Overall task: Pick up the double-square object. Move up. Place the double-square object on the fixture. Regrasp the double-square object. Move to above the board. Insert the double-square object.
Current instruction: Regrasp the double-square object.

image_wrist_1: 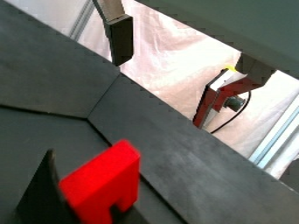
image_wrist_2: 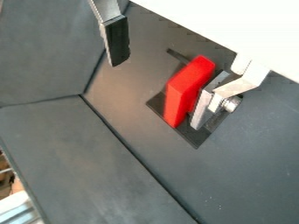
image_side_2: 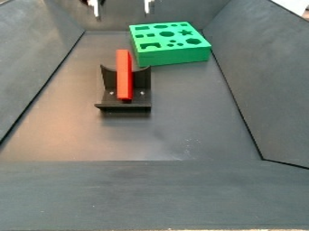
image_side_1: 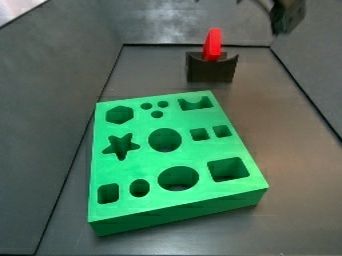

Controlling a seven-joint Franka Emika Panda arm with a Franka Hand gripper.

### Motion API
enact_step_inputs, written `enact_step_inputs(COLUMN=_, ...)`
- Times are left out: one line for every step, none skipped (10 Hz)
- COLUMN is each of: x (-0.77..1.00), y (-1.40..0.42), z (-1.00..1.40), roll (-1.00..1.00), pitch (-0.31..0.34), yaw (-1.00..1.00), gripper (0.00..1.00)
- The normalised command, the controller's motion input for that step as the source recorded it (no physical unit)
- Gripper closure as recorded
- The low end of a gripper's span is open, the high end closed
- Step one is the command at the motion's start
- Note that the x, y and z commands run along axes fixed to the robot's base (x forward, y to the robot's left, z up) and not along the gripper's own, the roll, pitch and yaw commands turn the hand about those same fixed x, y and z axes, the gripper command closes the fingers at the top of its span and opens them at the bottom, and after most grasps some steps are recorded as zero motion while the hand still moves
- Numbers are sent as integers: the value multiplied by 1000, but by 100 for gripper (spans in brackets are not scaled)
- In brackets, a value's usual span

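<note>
Red block [image_side_2: 122,72]: stands upright in the fixture [image_side_2: 125,95], near the green board [image_side_2: 169,43].
Gripper [image_wrist_2: 176,66]: above the fixture, open wide, empty.
Regrasp: descend centred, close squarely across its flat faces.

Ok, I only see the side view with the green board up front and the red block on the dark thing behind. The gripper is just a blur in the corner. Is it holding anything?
Observer: No. In both wrist views the gripper is open, with nothing held between its fingers.
Operator: Is it touching the red block?
Observer: No. In a side view the gripper hangs well clear of the double-square object, which stands on edge on the fixture.
Operator: Is the block a plain slab?
Observer: No. A wrist view shows a step cut into one edge.
</note>
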Motion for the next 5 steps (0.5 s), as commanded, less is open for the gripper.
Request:
enact_step_inputs(x=51, y=61, z=-1000, roll=158, pitch=-9, yaw=135, gripper=0)
enact_step_inputs(x=67, y=57, z=-1000, roll=108, pitch=-35, yaw=117, gripper=0)
enact_step_inputs(x=76, y=54, z=-1000, roll=85, pitch=-54, yaw=100, gripper=0)
enact_step_inputs(x=81, y=50, z=-1000, roll=73, pitch=-75, yaw=85, gripper=0)
enact_step_inputs(x=90, y=42, z=-1000, roll=70, pitch=-92, yaw=57, gripper=0)
